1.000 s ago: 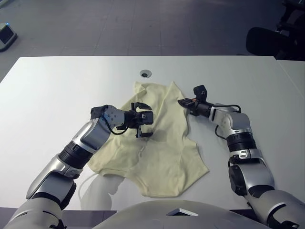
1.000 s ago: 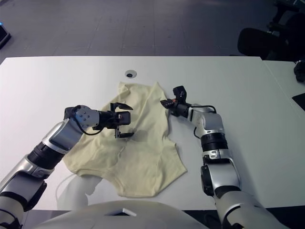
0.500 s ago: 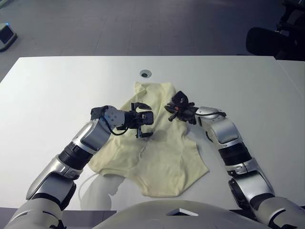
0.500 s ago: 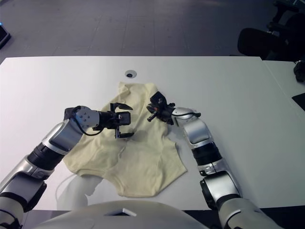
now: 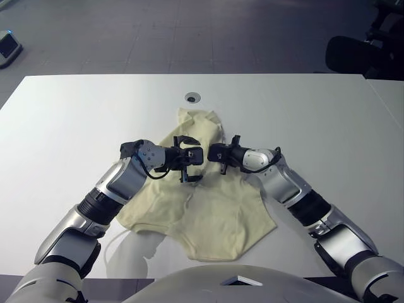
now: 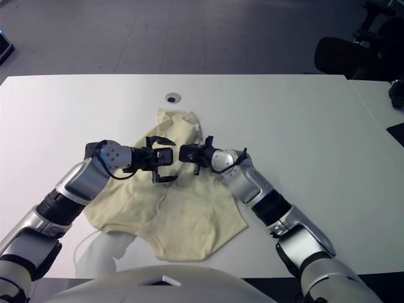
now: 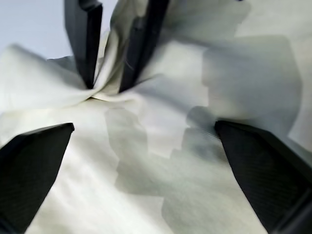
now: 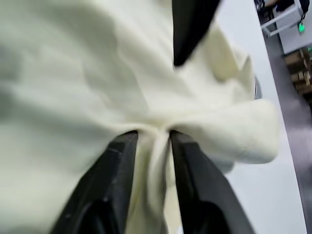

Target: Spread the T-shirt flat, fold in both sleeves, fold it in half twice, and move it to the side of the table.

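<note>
We see the T-shirt [image 5: 211, 211] lying mostly flat on the table [image 5: 76, 113] | left gripper [image 5: 189, 158] spread wide above it, holding nothing | right gripper [image 5: 213, 153] just beside; its wrist view shows us fingers [image 8: 114, 168] pinching a cloth fold

— T-shirt [image 5: 214, 208]?
— Pale yellow, plain all over; greyer in the creases.
— Table [image 5: 76, 113]?
— Plain white; grey-ringed round grommet [image 5: 192, 97] at 12 o'clock from the shirt.
— Left gripper [image 5: 194, 160], right gripper [image 5: 213, 153]?
— Black, both; black fingers [image 8: 117, 175] against the yellow cloth in the right wrist view; silver-grey and black on left arm [image 5: 113, 186] and right arm [image 5: 297, 196].
— Beyond the table?
— Grey tiled floor [image 5: 189, 31], faint grid of joints; black chair [image 5: 360, 57] at 2 o'clock; black and grey box [image 5: 7, 45] with a blue light at 10 o'clock.
</note>
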Robot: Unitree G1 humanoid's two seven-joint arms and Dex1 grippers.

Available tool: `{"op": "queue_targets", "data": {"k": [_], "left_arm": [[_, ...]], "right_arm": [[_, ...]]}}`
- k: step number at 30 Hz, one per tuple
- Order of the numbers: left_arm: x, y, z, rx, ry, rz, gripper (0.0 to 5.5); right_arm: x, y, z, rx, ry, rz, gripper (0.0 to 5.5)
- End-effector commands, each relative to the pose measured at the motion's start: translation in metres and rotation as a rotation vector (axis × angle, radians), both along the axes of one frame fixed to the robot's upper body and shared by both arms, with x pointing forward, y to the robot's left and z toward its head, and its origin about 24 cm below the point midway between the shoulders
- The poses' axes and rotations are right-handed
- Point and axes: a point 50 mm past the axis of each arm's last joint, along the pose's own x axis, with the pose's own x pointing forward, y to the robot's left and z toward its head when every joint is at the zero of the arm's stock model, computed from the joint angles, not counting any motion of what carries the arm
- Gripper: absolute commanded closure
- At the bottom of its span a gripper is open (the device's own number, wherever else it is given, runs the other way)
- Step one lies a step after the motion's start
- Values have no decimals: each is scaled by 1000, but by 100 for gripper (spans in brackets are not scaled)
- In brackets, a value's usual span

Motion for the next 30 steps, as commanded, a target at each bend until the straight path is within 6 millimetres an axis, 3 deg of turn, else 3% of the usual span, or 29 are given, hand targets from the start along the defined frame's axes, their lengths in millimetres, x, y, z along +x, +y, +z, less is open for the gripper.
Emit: {"op": "queue_targets", "data": {"k": [1,6,10,15,24,30], "left_arm": [[-13,9,-33,98,124,27,10],[-14,9,-34,98,123,30,10],[-14,8,-34,98,122,32,10],[-14,8,-34,100,120,31,10],[-14,9,-35,102,120,31,10],[-14,9,-35,103,119,29,10]], "right_arm": [[2,4,17,96,-15,-7,355],[11,-6,41,257,-13,-108,283],[31,-31,48,478,99,-358,230],[49,-52,32,732,355,-601,154],[47,-42,2,797,572,-637,13],[47,-37,-11,772,613,-641,97]]}}
